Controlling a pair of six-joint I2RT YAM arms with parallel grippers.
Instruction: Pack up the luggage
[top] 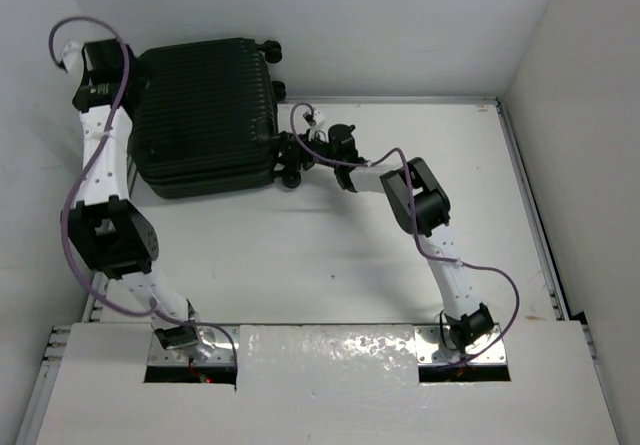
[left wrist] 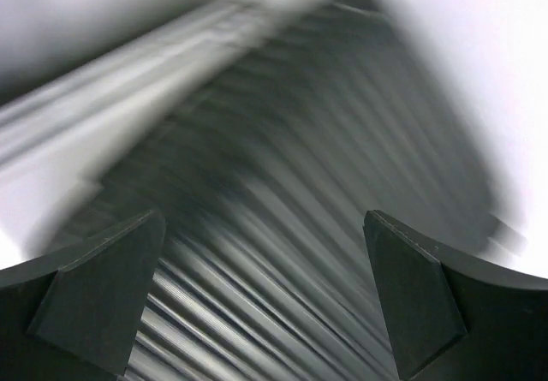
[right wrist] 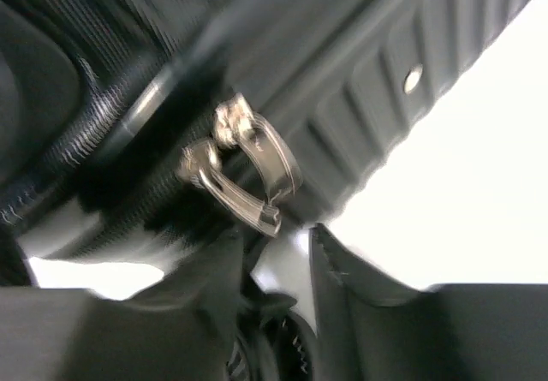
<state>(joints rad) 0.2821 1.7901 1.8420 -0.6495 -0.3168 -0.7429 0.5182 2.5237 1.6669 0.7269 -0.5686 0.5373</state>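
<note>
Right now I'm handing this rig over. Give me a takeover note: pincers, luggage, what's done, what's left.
Left pincer: open over the ribbed shell, holding nothing.
Right pincer: fingers close together, right at the two zipper pulls; can't tell if it grips one.
Luggage: lying flat at the far left of the table, shell closed.
Done: lid looks shut.
Left: probably the zip; how far it is closed isn't visible.
</note>
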